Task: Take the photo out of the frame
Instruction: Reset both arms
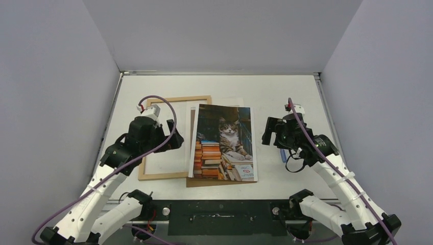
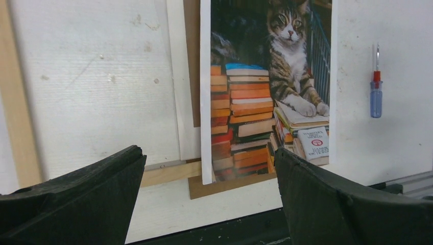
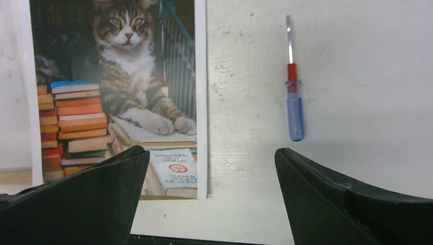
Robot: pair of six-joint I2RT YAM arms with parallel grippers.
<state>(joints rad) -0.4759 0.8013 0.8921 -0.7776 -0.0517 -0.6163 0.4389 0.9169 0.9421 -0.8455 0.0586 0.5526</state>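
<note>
Looks like we're basically at the tail end of this one: the photo [image 1: 223, 143] (cat on a pile of books) is lying face up on the table [image 1: 286, 92], out of the opening of the frame [image 1: 178, 98], so the main job looks done. It isn't totally clear of it though. It sits on the brown backing panel [image 1: 209, 183] and a pale sheet [image 2: 175, 76], and that stack laps over the frame's right-hand rail, with the frame itself just to the left. Both tools are empty: the left gripper [image 2: 208, 158] hangs over the frame's near right corner with its jaws spread wide, and the right gripper [image 3: 212, 153] hovers near the photo's right edge, just as wide, touching nothing. If we want a clean finish, our guess is the next move is nudging the print to the right, off the stack. That's fiddly, because it's a thin flat sheet with no edge sticking up to pinch, so probably a fingertip press and slide. The catch is the little blue-handled screwdriver [image 3: 295, 109] lying on the bare table right of the photo, exactly where we'd push it. Otherwise it's just backing both arms away.
</note>
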